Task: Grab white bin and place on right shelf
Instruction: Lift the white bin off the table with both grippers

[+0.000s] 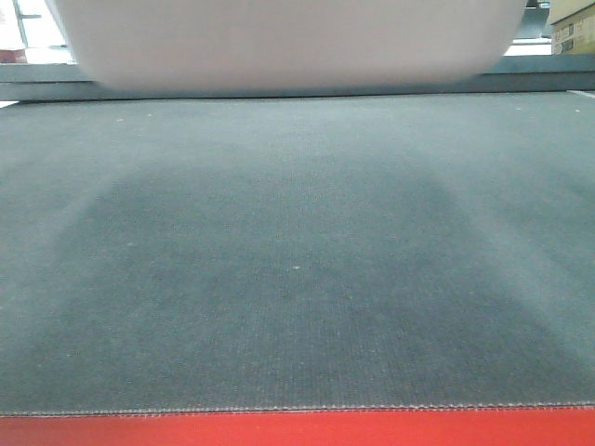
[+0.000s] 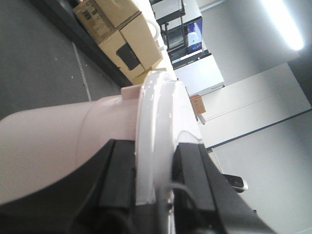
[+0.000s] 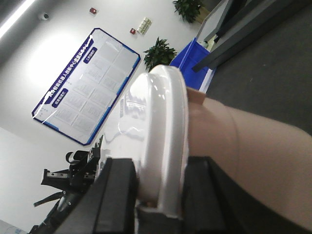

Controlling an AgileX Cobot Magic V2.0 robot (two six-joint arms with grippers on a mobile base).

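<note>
The white bin [image 1: 288, 42] fills the top of the front view, its underside held just above the dark grey mat [image 1: 297, 260]. In the left wrist view my left gripper [image 2: 155, 170] is shut on the bin's glossy white lid rim [image 2: 156, 122], with the off-white tub wall [image 2: 48, 141] to the left. In the right wrist view my right gripper [image 3: 158, 190] is shut on the lid rim [image 3: 163, 122] at the other end, with the tub wall [image 3: 243, 146] to the right. The right shelf is out of view.
The mat lies on a red-framed table [image 1: 297, 427]. Cardboard boxes [image 2: 117, 34] stand beyond the table on the right side. A blue bin [image 3: 197, 63] and potted plants [image 3: 158, 51] show on the right side. A box [image 1: 572, 28] sits at the far right.
</note>
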